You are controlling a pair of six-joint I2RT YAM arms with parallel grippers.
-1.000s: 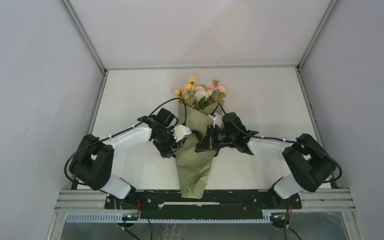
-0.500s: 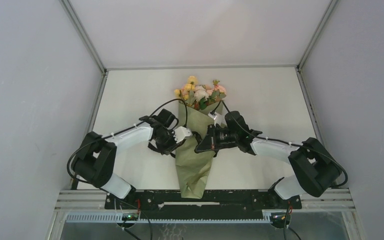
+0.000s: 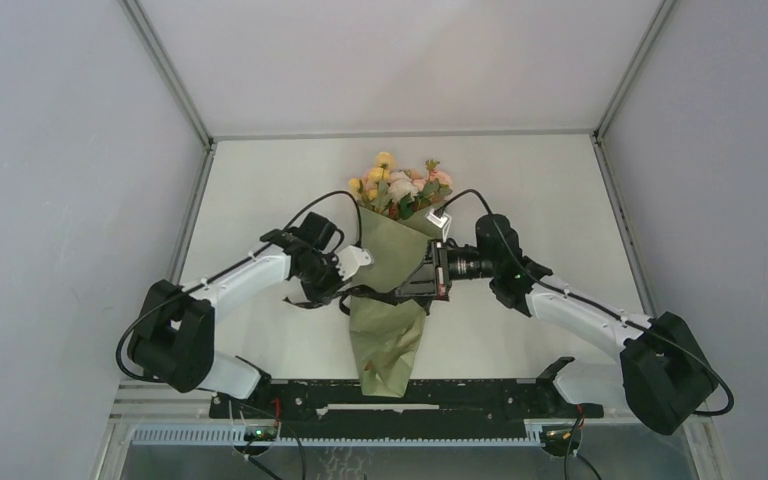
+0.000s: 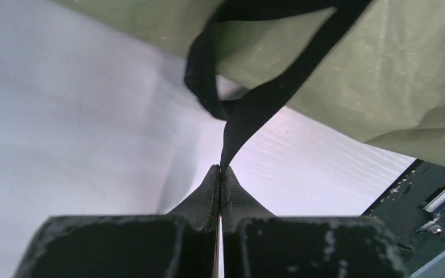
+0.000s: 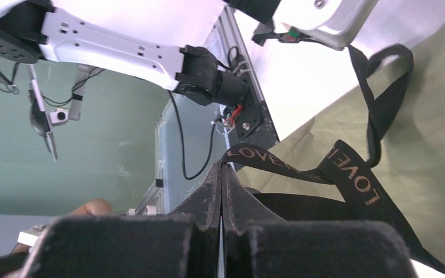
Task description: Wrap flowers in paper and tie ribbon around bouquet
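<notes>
- Okay, the bouquet (image 3: 390,300) is lying in the middle of the table (image 3: 260,190), between my two arms, with its narrow end pointing at the near edge and the arm bases.
- The flowers (image 3: 398,185) are poking out of the wide far end: yellow, pink and cream blooms with green leaves.
- The paper (image 3: 388,345) is sitting wrapped into an olive cone, crinkling towards the bottom and narrowing at the waist.
- The ribbon (image 5: 350,174) is crossing that waist. On the right wrist view it's lying over the paper in black loops, with gold "LOVE" lettering showing.
- The left gripper (image 4: 220,171) is sitting at the cone's left side with its jaws pressed fully together. I'm watching a ribbon end running straight into the tips, so it's pinching the ribbon.
- From those tips the band is rising to a loop lying against the paper's edge.
- The right gripper (image 5: 221,168) is reaching in from the cone's right side. Its jaws are clamped tight too, and the lettered ribbon is entering between the tips, so it's gripping the ribbon as well.
- Both grippers are facing each other across the waist, close in. I'm not able to tell whether either is touching the paper.
</notes>
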